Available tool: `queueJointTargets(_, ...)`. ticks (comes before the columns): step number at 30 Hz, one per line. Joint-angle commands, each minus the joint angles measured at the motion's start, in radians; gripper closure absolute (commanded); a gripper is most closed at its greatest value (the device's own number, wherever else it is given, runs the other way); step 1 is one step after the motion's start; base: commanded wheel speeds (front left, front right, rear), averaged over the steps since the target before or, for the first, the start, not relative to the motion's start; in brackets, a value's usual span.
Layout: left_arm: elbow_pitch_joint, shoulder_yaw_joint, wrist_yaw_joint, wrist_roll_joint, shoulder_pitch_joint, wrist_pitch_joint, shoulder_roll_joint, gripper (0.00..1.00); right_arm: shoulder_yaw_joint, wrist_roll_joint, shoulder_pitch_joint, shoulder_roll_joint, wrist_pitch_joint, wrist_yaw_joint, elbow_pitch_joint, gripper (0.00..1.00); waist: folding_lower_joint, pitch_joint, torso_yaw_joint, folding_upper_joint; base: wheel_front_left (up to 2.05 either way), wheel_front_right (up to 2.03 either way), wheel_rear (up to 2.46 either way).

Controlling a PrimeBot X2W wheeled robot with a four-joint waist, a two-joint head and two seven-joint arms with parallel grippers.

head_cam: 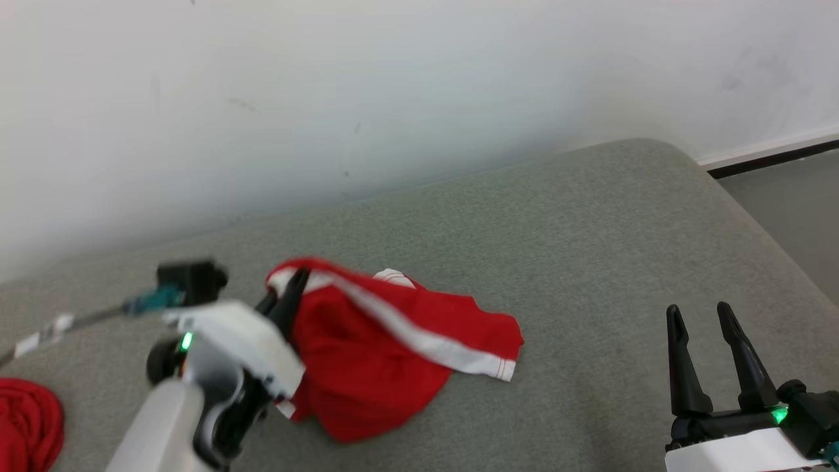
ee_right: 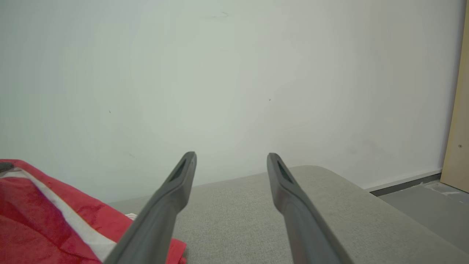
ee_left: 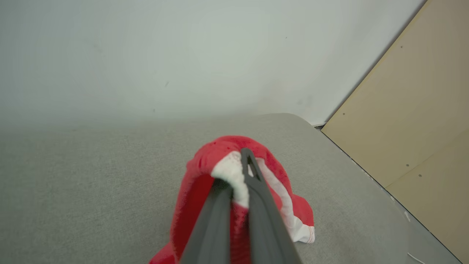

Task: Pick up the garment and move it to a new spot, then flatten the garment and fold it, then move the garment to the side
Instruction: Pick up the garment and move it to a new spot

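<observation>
The garment (head_cam: 373, 354) is red with a white band and lies bunched on the grey cushion (head_cam: 590, 262), its left edge lifted. My left gripper (head_cam: 292, 288) is shut on that raised edge. In the left wrist view the dark fingers (ee_left: 256, 183) pinch the white band of the garment (ee_left: 227, 150), and the cloth drapes down both sides. My right gripper (head_cam: 704, 321) stands open at the lower right, well clear of the cloth. Between its spread fingers (ee_right: 179, 183) there is nothing, and the garment (ee_right: 44, 212) lies to their left.
A second red cloth (head_cam: 26, 419) lies at the cushion's lower left edge. A pale wall (head_cam: 393, 98) runs behind the cushion. Its rounded right end drops to a grey floor (head_cam: 786, 216), and a beige panel (ee_left: 414, 110) stands beyond.
</observation>
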Motion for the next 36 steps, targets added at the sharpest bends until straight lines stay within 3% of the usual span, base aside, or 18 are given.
queueJointTargets(1, 0.015, 0.015, 0.001, -0.021, 0.044, -0.033, 0.01, 1.0, 0.001, -0.012, 0.006, -0.006, 0.001, 0.0, 0.001, 0.0, 0.0001, 0.006, 0.009, -0.0001, 0.0, 0.0, 0.0)
queueJointTargets(4, 0.084, 0.038, 0.004, -0.008, 0.142, -0.116, 0.027, 1.0, 0.005, -0.013, -0.001, -0.015, 0.001, 0.0, 0.004, 0.0, 0.0001, 0.013, 0.028, -0.0001, 0.0, 0.0, 0.0)
queueJointTargets(9, 0.214, 0.059, -0.023, -0.032, 0.209, -0.225, 0.011, 1.0, 0.013, -0.011, -0.007, -0.034, 0.001, 0.0, 0.009, 0.0, 0.0001, 0.015, 0.068, -0.0001, 0.0, 0.0, 0.0)
queueJointTargets(10, 0.238, 0.055, -0.032, -0.036, 0.212, -0.241, 0.006, 0.73, 0.02, -0.01, -0.007, -0.038, 0.001, 0.0, 0.012, 0.0, 0.0001, 0.014, 0.076, -0.0001, 0.0, 0.0, 0.0)
queueJointTargets(12, 0.288, 0.048, -0.044, -0.048, 0.213, -0.263, -0.002, 0.0, 0.033, -0.008, -0.007, -0.045, 0.001, 0.0, 0.019, 0.0, 0.0001, 0.012, 0.09, -0.0001, 0.0, 0.0, 0.0)
queueJointTargets(17, 0.358, 0.012, -0.062, -0.04, 0.182, -0.332, -0.017, 0.0, 0.055, 0.003, -0.008, -0.051, 0.001, 0.0, 0.031, 0.0, 0.0001, 0.008, 0.115, -0.0001, 0.0, 0.0, 0.0)
queueJointTargets(22, 0.373, -0.02, -0.061, 0.009, 0.163, -0.397, 0.012, 0.0, 0.061, 0.0, 0.004, -0.053, 0.001, 0.0, 0.036, 0.0, 0.0001, -0.002, 0.129, -0.0001, 0.0, 0.0, 0.0)
queueJointTargets(27, 0.315, -0.016, -0.003, 0.069, 0.173, -0.448, 0.048, 0.0, 0.056, 0.0, 0.013, -0.057, 0.001, 0.0, 0.031, 0.0, 0.0001, -0.013, 0.135, -0.0001, 0.0, 0.0, 0.0)
queueJointTargets(36, 0.035, 0.049, 0.127, 0.163, 0.295, -0.477, 0.043, 0.0, 0.041, 0.0, 0.04, -0.04, 0.001, 0.0, 0.012, 0.0, 0.0001, -0.01, 0.139, -0.0001, 0.0, 0.0, 0.0)
